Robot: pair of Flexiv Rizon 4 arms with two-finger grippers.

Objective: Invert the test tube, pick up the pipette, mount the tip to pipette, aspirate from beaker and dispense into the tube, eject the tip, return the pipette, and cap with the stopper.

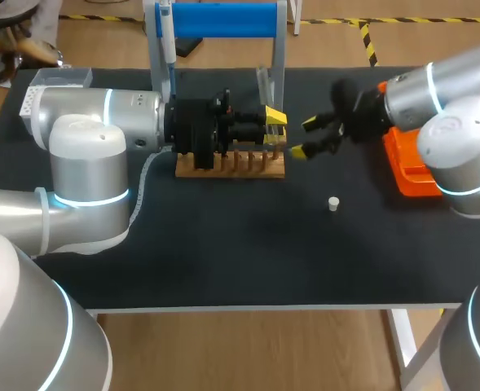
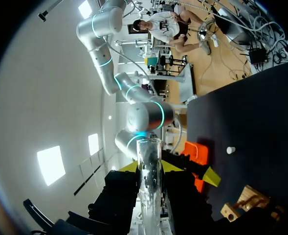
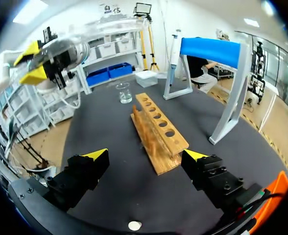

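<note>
My left gripper (image 1: 273,128) hangs over the right end of the wooden tube rack (image 1: 231,165), shut on a clear glass test tube (image 1: 262,85). In the left wrist view the test tube (image 2: 148,181) stands between the two fingers and reaches out past them. My right gripper (image 1: 305,137) is open and holds nothing, just right of the rack and facing the left gripper. The right wrist view shows the rack (image 3: 158,128) ahead of the right gripper (image 3: 146,156), with the beaker (image 3: 124,93) beyond it. The pipette (image 1: 166,41) hangs on the blue-topped stand (image 1: 223,20). A white stopper (image 1: 333,204) lies on the mat.
An orange tip box (image 1: 411,167) sits at the right, under my right arm. The stand's legs (image 1: 279,57) rise just behind the rack. A clear box (image 1: 60,79) stands at the back left. The black mat in front of the rack holds only the stopper.
</note>
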